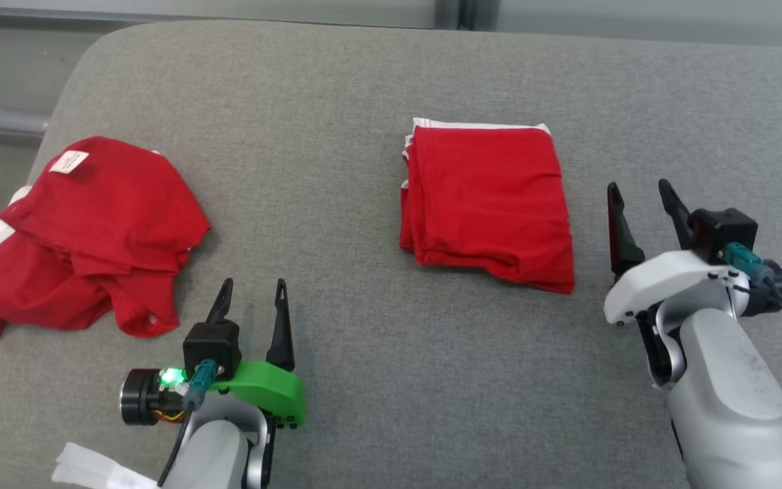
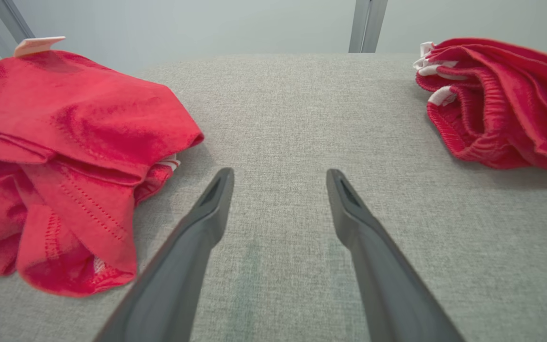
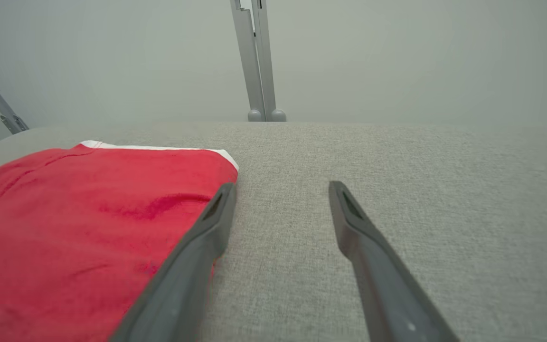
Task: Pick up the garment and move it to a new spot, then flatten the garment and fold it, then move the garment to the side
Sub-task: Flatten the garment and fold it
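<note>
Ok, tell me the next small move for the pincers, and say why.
Probably swing the left pincer over to the crumpled garment on its left and close on a raised fold. The folded garment already lies neat, with the right pincer open beside it and holding nothing. The unfolded heap sits nearest the open left pincer.

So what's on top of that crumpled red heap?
A small white tag sits on the top fold of the crumpled garment. White trim peeks from under a fold; whatever else lies beneath is hidden.
</note>
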Available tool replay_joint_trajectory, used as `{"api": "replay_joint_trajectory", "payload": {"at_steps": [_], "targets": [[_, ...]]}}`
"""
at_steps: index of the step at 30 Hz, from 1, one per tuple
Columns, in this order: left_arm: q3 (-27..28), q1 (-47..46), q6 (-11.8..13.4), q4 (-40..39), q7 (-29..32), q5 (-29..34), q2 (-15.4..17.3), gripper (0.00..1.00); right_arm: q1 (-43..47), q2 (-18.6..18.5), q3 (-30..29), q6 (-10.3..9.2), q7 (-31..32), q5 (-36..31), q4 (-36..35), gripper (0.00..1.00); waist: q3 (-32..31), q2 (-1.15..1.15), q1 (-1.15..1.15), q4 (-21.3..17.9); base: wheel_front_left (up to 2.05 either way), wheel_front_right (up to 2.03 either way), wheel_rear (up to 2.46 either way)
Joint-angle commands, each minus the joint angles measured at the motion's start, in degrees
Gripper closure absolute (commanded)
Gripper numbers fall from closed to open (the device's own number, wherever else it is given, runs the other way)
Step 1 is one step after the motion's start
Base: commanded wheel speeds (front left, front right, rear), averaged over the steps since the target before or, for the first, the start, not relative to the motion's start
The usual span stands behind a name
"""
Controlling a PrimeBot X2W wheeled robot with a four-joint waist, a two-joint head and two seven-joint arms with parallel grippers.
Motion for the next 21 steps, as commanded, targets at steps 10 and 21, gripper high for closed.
{"api": "replay_joint_trajectory", "payload": {"at_steps": [10, 21], "targets": [[2.88, 2.83, -1.19, 1.01, -0.02, 2.53, 0.25, 0.00, 7.37, 1.30, -1.68, -0.03, -0.16, -0.48, -3.60, 0.00, -5.04, 0.00, 0.00, -5.67, 0.00, 0.00, 0.00], [5.58, 6.70, -1.72, 1.13, -0.02, 4.76, 0.25, 0.00, 14.12, 1.50, 0.42, -0.03, -0.16, 2.76, -7.02, 0.00, -10.17, 0.00, 0.00, -7.42, 0.00, 0.00, 0.00]]}}
